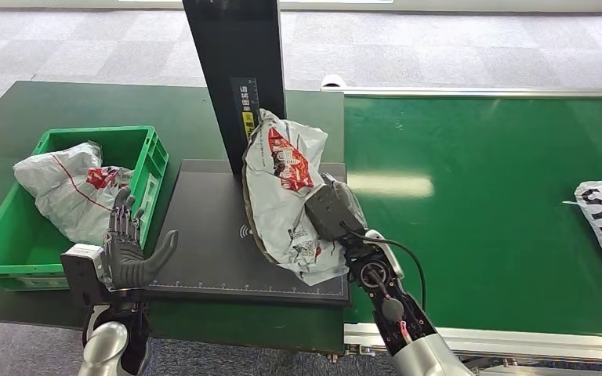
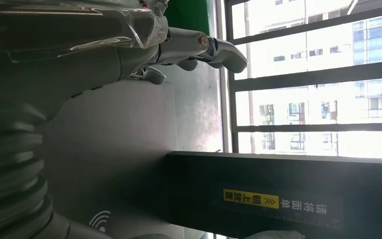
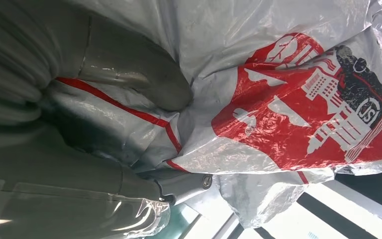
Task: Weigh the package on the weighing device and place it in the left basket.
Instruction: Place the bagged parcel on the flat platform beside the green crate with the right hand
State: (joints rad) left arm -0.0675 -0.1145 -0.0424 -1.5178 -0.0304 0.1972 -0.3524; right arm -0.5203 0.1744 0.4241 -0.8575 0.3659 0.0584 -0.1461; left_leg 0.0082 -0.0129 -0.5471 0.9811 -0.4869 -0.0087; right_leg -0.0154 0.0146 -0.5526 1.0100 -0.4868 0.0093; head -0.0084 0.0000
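A: Where is the package?

B: The white and red plastic package (image 1: 286, 192) is held up tilted over the black weighing platform (image 1: 204, 235), in front of its upright column (image 1: 235, 70). The right hand (image 1: 333, 207) is gripping it.

A: And the left hand (image 1: 129, 247)?

B: It is hovering with fingers apart, holding nothing, beside the green basket (image 1: 0, 251), where another white bag (image 1: 74, 188) is lying.

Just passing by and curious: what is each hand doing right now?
Left hand: open, fingers spread, holding nothing, beside the green basket.
Right hand: holding the grey and red package over the scale.
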